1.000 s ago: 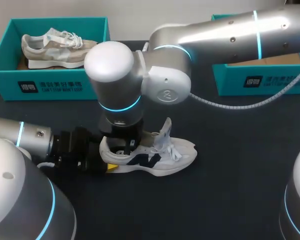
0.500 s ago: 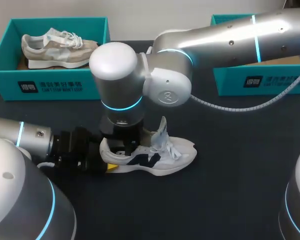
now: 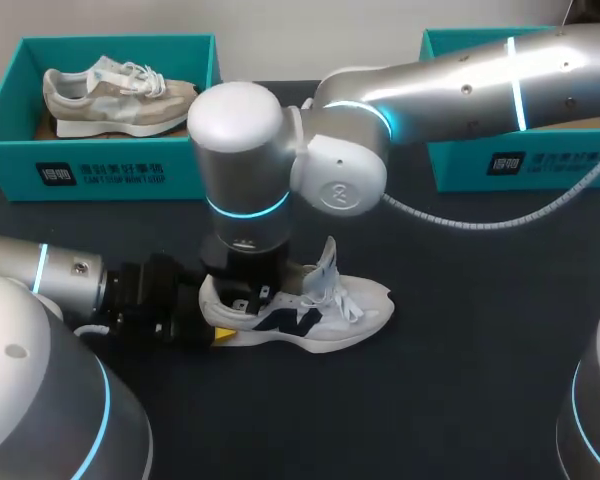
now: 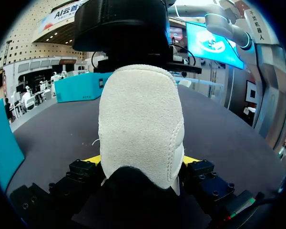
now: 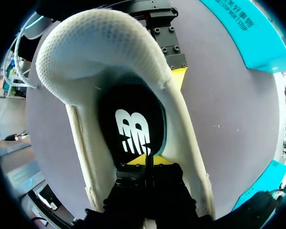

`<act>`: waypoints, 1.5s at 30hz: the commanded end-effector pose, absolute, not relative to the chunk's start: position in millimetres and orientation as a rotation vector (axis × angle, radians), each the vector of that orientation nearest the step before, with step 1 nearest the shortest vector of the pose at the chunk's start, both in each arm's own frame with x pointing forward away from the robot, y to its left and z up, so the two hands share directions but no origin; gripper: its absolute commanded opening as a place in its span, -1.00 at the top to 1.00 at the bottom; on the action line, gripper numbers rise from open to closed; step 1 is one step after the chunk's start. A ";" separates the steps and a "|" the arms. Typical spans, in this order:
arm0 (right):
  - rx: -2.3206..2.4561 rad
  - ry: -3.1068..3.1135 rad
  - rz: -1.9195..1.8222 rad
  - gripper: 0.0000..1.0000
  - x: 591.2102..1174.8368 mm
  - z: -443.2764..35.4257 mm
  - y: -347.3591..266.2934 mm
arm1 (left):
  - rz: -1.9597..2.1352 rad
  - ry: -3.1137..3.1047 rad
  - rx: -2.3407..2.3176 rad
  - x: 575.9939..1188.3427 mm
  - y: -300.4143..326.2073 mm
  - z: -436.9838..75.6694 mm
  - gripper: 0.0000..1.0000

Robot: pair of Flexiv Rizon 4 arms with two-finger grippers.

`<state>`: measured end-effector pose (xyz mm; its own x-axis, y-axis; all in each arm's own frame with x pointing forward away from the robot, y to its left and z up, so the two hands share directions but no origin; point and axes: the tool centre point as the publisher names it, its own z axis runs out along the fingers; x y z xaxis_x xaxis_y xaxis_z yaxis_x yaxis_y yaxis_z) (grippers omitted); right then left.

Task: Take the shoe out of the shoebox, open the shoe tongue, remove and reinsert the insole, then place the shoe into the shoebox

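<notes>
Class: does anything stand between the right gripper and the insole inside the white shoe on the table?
Nothing visible does. The right gripper is down inside the opening of the white shoe, its tips at the black insole. The left gripper holds the heel from outside, clear of the opening.

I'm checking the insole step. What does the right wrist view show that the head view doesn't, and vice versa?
Only the right wrist view shows the inside of the white shoe: its black insole and the right gripper, fingers together down on it. Only the head view shows the laces and the beige shoe in its shoebox. Both show the white shoe on the table, with the left gripper at its heel.
</notes>
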<state>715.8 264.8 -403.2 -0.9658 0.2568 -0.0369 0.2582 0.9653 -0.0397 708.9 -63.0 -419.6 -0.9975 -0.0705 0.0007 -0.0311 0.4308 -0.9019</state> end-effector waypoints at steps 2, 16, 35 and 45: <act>0.454 2.991 -0.065 1.00 707.1 -391.5 247.8 | -1.651 2.627 -0.094 709.7 -63.9 -422.6 1.00; 0.489 2.866 -0.049 1.00 712.6 -341.7 235.9 | -1.651 2.627 -0.094 709.7 -63.9 -422.6 1.00; 0.376 2.844 0.183 1.00 733.6 -304.9 265.8 | -1.651 2.627 -0.094 709.7 -63.9 -422.6 1.00; 0.285 2.904 0.304 1.00 739.2 -303.8 303.9 | -1.651 2.627 -0.094 709.7 -63.9 -422.6 1.00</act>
